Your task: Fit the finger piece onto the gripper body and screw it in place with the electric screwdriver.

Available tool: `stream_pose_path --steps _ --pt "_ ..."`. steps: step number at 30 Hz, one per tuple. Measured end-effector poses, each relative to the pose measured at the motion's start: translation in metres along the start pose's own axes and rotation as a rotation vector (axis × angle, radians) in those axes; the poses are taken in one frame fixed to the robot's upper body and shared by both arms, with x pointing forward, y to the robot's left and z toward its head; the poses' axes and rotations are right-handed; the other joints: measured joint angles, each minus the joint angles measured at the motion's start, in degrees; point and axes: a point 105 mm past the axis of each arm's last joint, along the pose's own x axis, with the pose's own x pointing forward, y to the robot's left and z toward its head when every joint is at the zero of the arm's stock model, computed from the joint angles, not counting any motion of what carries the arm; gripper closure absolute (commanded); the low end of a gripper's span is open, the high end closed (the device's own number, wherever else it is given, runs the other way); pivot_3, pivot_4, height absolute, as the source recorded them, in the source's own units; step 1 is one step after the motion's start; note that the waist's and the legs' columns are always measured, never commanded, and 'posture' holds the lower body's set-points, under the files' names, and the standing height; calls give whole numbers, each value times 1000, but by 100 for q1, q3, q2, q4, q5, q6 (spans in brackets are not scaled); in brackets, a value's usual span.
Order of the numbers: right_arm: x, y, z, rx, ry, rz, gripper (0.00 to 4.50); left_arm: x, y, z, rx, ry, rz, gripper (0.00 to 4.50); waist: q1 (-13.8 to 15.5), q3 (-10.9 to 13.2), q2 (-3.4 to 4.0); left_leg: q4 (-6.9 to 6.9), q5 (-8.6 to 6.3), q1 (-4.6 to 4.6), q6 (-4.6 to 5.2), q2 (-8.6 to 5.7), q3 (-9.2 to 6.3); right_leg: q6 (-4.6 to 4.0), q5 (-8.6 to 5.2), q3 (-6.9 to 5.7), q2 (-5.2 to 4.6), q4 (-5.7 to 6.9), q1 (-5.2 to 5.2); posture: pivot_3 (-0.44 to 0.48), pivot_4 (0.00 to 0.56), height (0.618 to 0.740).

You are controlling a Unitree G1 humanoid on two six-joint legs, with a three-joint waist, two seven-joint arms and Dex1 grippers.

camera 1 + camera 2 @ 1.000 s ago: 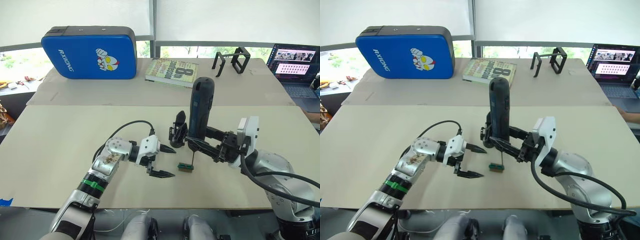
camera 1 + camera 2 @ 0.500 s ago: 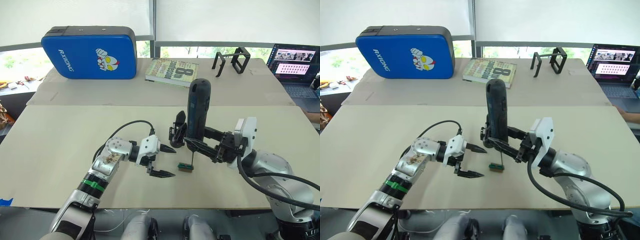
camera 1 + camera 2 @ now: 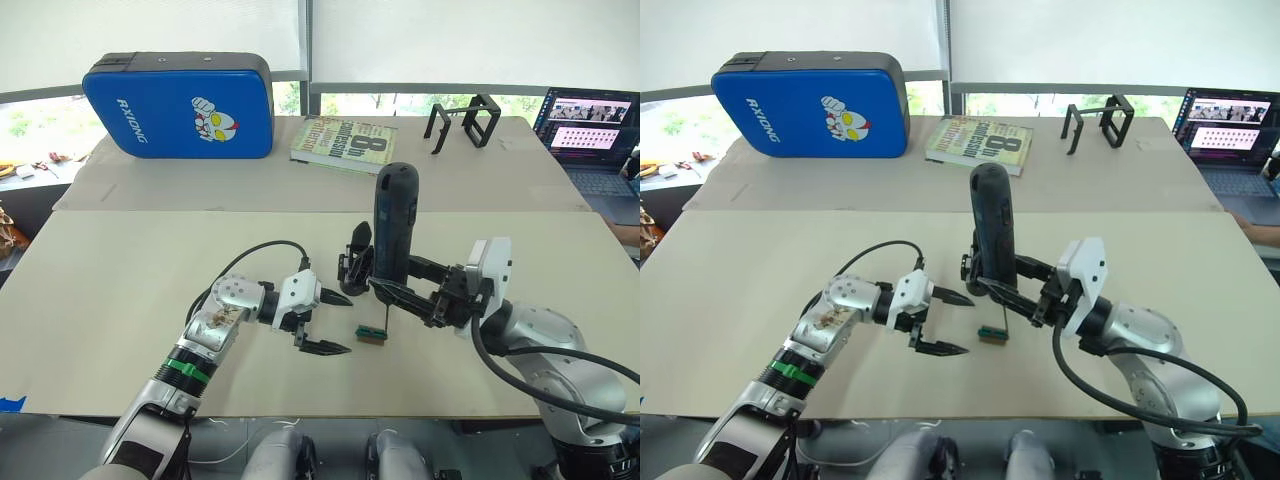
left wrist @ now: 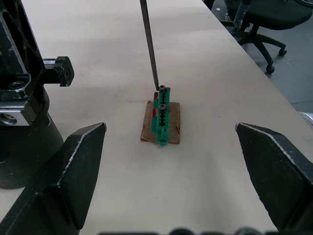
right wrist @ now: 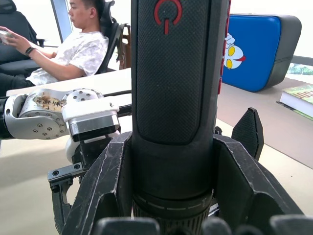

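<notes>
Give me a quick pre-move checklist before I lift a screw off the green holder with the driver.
1. Right gripper clamped on electric screwdriver: ok.
2. Screwdriver upright: ok.
3. Bit tip on a screw head in the green screw holder: not yet, just beside it in the left wrist view.
4. Left gripper open and empty, clear of the holder: ok.
5. Gripper body standing on the table behind the driver: ok.
6. Finger piece fitted on the body: cannot tell.
</notes>
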Motion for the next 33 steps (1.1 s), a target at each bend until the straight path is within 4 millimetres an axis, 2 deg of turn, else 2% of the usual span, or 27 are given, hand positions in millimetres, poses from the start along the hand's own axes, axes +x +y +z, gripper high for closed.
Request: stream_pose_path --steps 25,33 --pt "4 -3 11 -55 -9 -32 2636 4 0 1 -8 -15 -12 0 -1 0 0 0 0 0 0 0 0 0 0 -1 0 0 0 0 150 740" --pt "4 -4 17 -55 5 12 2636 4 0 1 -7 -15 -13 0 -3 1 -1 1 0 0 0 0 0 0 0 0 0 -1 0 0 150 740"
